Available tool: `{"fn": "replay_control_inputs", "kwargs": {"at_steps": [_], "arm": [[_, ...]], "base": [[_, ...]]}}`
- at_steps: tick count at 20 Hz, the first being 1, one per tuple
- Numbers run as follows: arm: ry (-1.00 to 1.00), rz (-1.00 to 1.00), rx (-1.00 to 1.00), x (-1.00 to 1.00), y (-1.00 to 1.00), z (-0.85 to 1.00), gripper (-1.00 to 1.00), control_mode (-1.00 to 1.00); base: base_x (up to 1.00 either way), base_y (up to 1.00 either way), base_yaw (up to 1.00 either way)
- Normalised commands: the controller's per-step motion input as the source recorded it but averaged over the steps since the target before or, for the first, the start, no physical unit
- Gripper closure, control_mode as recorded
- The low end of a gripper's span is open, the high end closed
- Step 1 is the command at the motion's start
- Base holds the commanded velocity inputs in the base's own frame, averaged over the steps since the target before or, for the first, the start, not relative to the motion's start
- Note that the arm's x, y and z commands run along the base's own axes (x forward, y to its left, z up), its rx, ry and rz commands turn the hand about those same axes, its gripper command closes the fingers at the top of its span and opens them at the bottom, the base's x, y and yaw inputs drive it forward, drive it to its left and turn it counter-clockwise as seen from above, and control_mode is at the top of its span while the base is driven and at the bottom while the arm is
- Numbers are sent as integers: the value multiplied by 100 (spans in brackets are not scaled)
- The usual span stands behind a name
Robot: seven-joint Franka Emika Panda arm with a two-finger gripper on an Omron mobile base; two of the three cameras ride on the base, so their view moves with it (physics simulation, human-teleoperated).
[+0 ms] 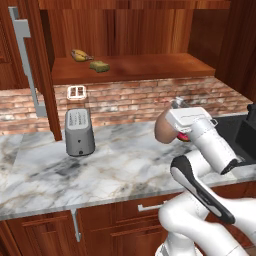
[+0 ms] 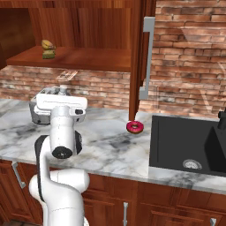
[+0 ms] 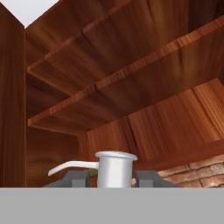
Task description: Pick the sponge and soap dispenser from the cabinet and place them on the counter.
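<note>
One soap dispenser [image 1: 163, 131], rigid, smooth and probably slippery, is held clamped at its pump neck by the gripper [image 1: 172, 127] above the counter [image 1: 120, 165]; the thin pump nozzle [image 3: 70, 166] is judged unsuitable for grasping.

A home kitchen: a white-and-grey veined marble counter [image 1: 115, 165] tops reddish wood drawer fronts, with a grey metal toaster [image 1: 79, 131] standing on it, a black sink [image 2: 185, 145] set into it, red brick behind it, and a dark reddish-brown wooden cabinet [image 1: 130, 67] above it.
</note>
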Motion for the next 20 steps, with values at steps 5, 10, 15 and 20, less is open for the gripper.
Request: {"fn": "replay_control_inputs", "kwargs": {"at_steps": [5, 10, 15, 20], "arm": [[6, 2, -3, -4, 26, -63, 100, -100], [4, 1, -6, -11, 39, -63, 100, -100], [8, 1, -6, -8, 34, -70, 100, -100], [9, 0, -7, -8, 35, -76, 100, -100]], "base": [[0, 0, 0], [0, 0, 0], [0, 0, 0], [0, 0, 0]]}}
